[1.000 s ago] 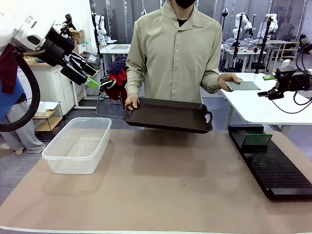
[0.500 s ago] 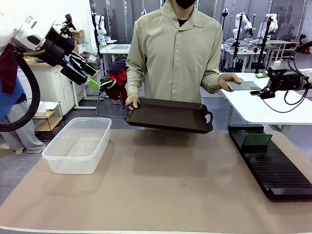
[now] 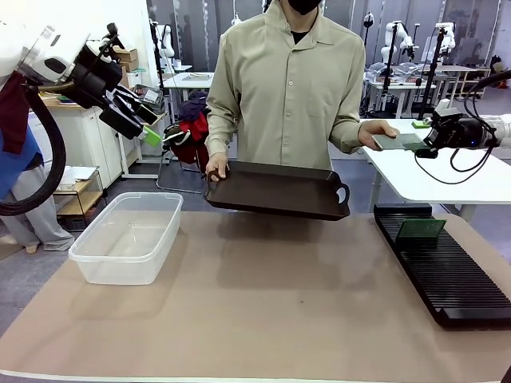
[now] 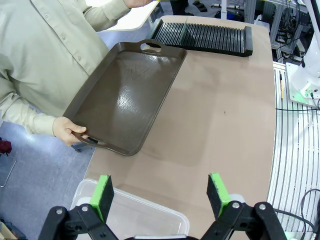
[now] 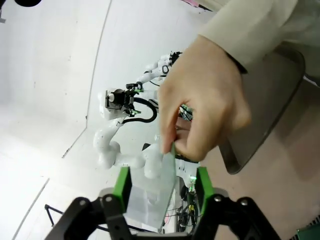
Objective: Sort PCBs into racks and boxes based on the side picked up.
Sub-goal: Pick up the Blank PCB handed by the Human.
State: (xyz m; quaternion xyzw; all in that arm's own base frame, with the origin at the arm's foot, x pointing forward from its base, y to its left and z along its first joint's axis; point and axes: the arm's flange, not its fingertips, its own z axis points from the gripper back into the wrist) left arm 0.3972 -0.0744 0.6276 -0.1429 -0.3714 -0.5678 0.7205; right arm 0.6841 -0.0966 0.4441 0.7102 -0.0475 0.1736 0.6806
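The person's hand (image 3: 375, 133) holds out a pale grey-green PCB (image 3: 397, 141) flat at the far right. My right gripper (image 3: 423, 144) has reached its outer end. In the right wrist view the PCB (image 5: 159, 192) lies between the green pads (image 5: 121, 182), jaws apart, with a gap on one side, and the person's fingers (image 5: 200, 100) pinch its far end. A second green PCB (image 3: 421, 229) stands in the long black rack (image 3: 455, 275) on the right. The clear box (image 3: 132, 235) sits on the left. My left gripper (image 3: 152, 132) hangs high on the left, and its view shows it (image 4: 161, 192) open with nothing between the fingers.
The person's other hand (image 3: 215, 166) holds a dark handled tray (image 3: 275, 191) above the table's far edge; it also appears as the tray (image 4: 125, 95) in the left wrist view, with the rack (image 4: 205, 37) beyond. A white table (image 3: 447, 171) stands behind the right gripper.
My right gripper has moved left up to the person's hand, and its jaws now stand around the held PCB. The left arm, tray and box have not moved.
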